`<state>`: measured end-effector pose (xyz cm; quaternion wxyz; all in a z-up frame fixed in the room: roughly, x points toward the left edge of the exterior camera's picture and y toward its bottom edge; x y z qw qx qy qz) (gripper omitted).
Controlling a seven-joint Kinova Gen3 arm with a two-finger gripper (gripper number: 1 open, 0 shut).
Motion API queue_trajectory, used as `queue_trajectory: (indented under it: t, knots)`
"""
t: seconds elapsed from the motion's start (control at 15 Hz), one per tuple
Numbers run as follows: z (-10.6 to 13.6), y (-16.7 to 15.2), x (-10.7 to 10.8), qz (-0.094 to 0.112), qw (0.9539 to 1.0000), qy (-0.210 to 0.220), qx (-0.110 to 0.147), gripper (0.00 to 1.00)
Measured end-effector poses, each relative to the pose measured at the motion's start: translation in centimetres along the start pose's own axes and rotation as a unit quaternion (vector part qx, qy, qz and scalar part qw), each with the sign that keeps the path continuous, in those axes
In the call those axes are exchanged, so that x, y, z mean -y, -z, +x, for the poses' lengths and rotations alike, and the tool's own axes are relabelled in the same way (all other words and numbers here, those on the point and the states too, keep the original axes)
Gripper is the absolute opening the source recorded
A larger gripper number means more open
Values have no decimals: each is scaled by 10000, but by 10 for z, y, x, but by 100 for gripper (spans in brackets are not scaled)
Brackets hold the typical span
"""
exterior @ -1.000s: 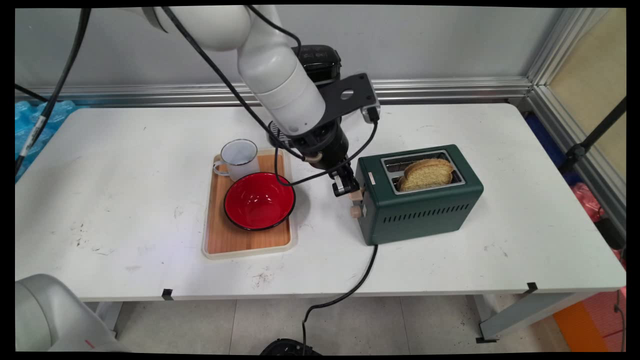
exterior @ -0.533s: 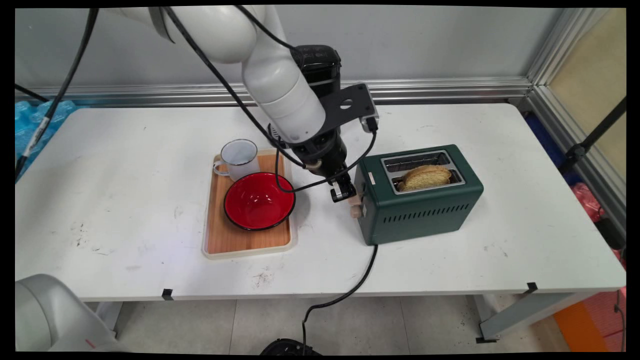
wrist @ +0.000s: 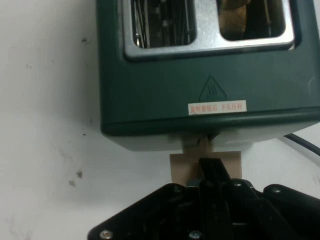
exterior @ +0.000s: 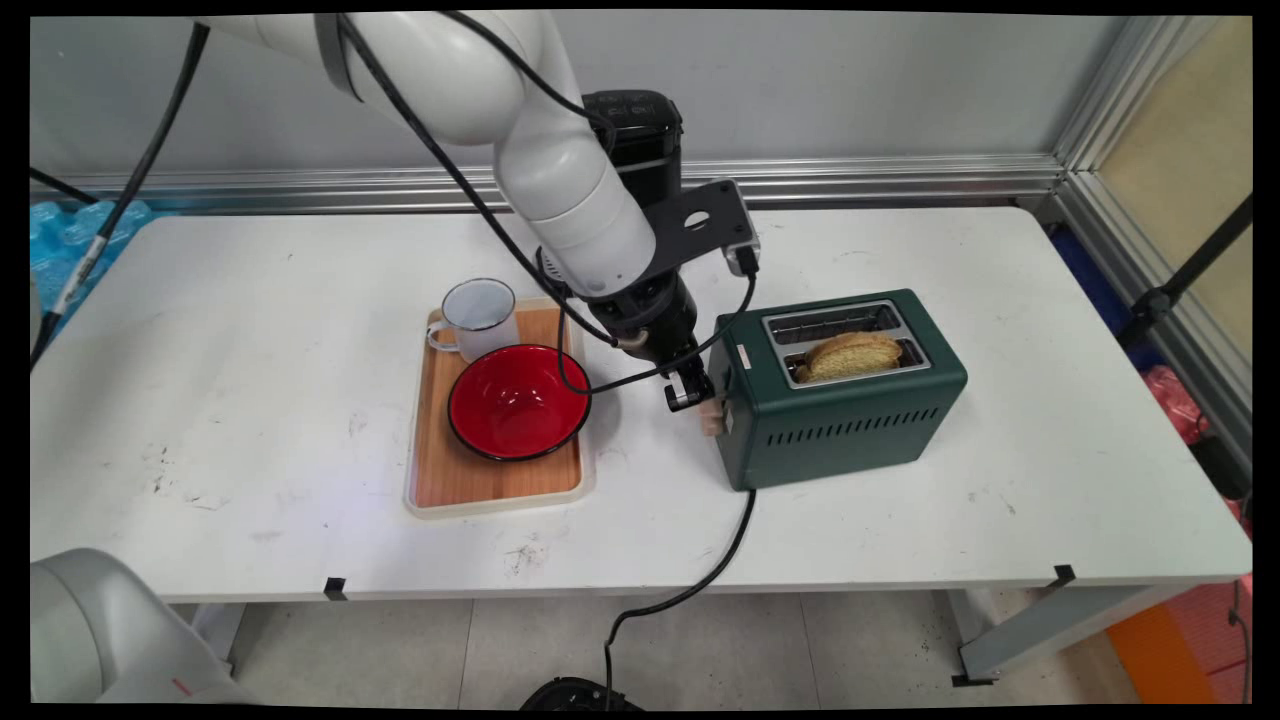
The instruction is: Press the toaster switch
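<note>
A dark green two-slot toaster stands right of centre, with a slice of bread sunk low in its near slot. My gripper is shut at the toaster's left end, its tips resting on top of the beige lever, which sits low. In the hand view the toaster fills the top. The lever pokes out below it, under my closed gripper. The bread shows in the right-hand slot; the other slot is empty.
Left of the gripper, a wooden tray holds a red bowl and a white enamel mug. Behind the arm stands a black appliance. The toaster's black cable runs off the table's front edge.
The gripper went down with the lever at the toaster's left end, and the bread sank from standing above the slot to sitting low inside it.
</note>
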<state>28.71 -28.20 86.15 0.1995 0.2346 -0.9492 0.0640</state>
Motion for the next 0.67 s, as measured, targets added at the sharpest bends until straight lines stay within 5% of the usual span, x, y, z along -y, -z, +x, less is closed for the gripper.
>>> queue_trajectory:
  t: [0.67]
  knots:
    - [-3,-6,0,-3,10000,9,12,0]
